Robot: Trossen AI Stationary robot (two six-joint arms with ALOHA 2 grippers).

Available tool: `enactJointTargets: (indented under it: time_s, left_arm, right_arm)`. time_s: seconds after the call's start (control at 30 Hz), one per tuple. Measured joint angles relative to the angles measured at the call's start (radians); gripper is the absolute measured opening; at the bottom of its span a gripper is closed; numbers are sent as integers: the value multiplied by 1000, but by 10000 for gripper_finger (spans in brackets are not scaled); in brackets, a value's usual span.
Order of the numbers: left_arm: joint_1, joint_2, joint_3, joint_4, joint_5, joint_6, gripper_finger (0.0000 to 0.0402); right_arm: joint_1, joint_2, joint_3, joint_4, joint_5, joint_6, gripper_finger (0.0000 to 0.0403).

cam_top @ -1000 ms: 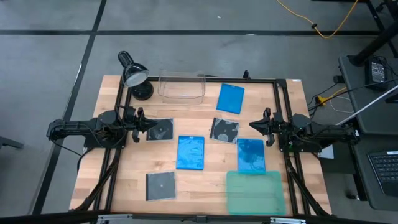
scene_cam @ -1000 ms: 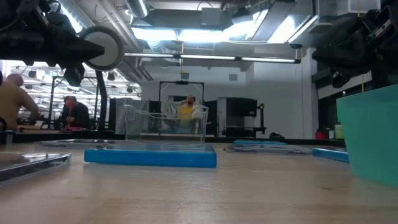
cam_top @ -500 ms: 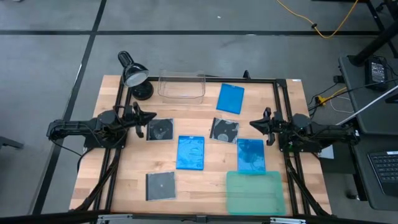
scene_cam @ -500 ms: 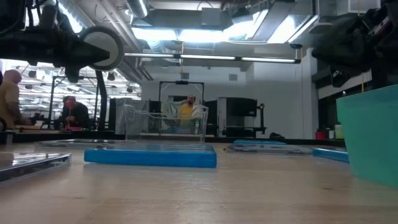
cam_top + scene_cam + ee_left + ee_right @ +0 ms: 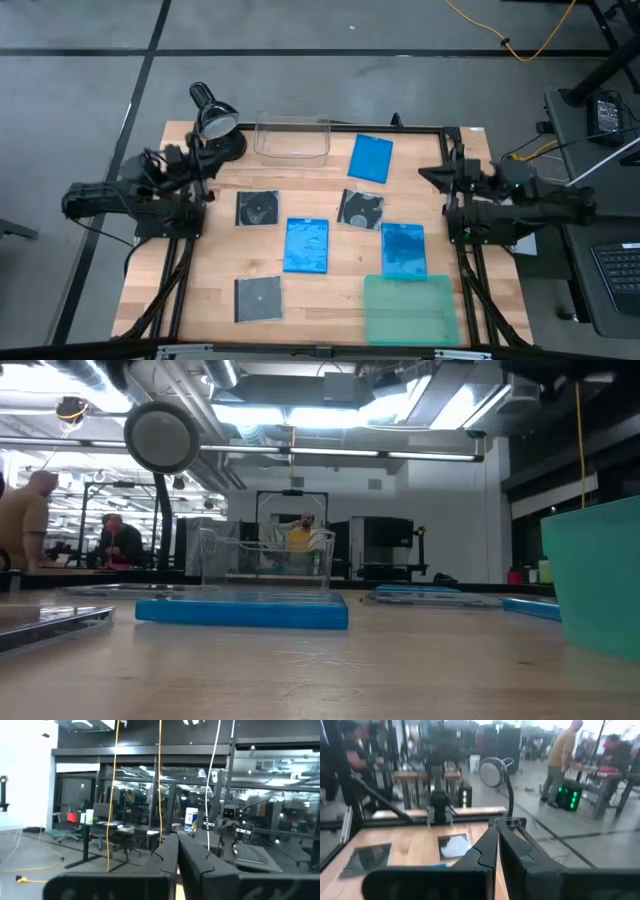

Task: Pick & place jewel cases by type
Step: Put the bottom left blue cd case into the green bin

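I am holding both jaws together and empty, judging I should part them before lowering flat onto a jewel case (image 5: 306,245) near the clear bin (image 5: 292,139).

- Six jewel cases flat on table (image 5: 470,270), none touching.
- Centre: tall case (image 5: 306,245).
- At 10 o'clock of it: square case (image 5: 257,208).
- At 1 o'clock: square case (image 5: 360,208).
- At 3 o'clock: tall case (image 5: 403,249), just behind tray (image 5: 410,310).
- At 7 o'clock: square case (image 5: 258,298), near front edge.
- Far back at 1 o'clock: tall case (image 5: 371,157), right of bin (image 5: 292,140).
- Lamp (image 5: 214,122) left of bin, back-left corner.
- Tray at front right.
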Motion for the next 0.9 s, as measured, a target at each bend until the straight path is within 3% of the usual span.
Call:
enactJointTargets:
  time_s: [0.27,0.5,0.67,0.8,0.9]
  left_arm:
    - [0,315,407,-224,83,16,3]
    - [0,464,582,-272,180,-27,3]
    - [-3,529,603,-455,232,-171,3]
    - [-49,600,597,-655,259,-302,3]
    - [-93,642,565,-694,259,-366,3]
  right_arm:
    - [0,347,391,-163,-2,-28,23]
    - [0,497,563,-247,-5,-26,23]
    - [0,543,561,-345,-71,63,23]
    - [1,567,468,-383,-180,159,23]
    - [1,581,370,-366,-205,208,23]
